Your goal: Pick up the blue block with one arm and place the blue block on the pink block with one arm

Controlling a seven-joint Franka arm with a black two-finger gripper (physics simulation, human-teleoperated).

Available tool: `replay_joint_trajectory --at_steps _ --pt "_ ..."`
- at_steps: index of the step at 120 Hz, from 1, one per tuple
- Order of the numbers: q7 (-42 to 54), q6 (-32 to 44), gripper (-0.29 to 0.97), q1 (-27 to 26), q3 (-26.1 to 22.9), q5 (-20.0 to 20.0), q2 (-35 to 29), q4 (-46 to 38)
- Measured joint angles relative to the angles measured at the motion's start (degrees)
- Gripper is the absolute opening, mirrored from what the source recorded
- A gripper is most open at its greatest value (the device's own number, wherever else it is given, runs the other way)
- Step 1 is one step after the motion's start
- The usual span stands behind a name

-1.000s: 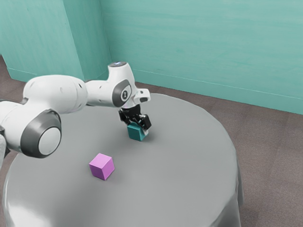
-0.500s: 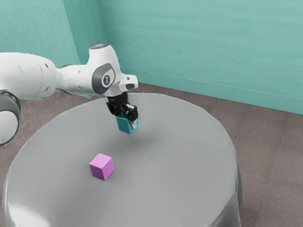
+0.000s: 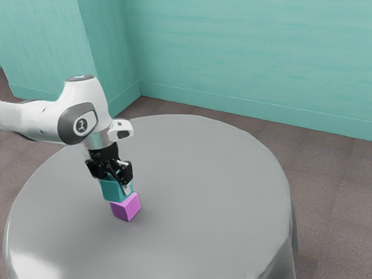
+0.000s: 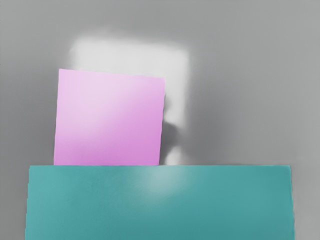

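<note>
Exterior view: black two-finger hand (image 3: 115, 178) pinching a smooth, sharp-edged teal-blue cube (image 3: 114, 189) from two sides, just above a matte pink cube (image 3: 127, 208) on the round grey counter (image 3: 232, 174), shifted a little toward the exterior view's left; touching or not, hard to tell. Best done by centring over the pink cube, matching its edges, lowering gently, then letting go. Wrist view: flat teal-blue cube face just under the hand, square pink cube top beyond it, turned slightly askew, on a softly glossy counter.
</note>
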Motion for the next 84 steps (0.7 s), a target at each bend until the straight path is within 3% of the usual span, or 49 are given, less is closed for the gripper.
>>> replay_joint_trajectory --at_steps 15,45,84 --pt "-2.77 0.11 0.36 -0.04 0.03 0.25 1.87 0.7" --pt "-4.75 0.3 0.36 0.0 -0.04 4.59 6.01 3.51" --pt "-4.68 0.39 0.38 1.12 0.03 5.36 8.7 5.77"
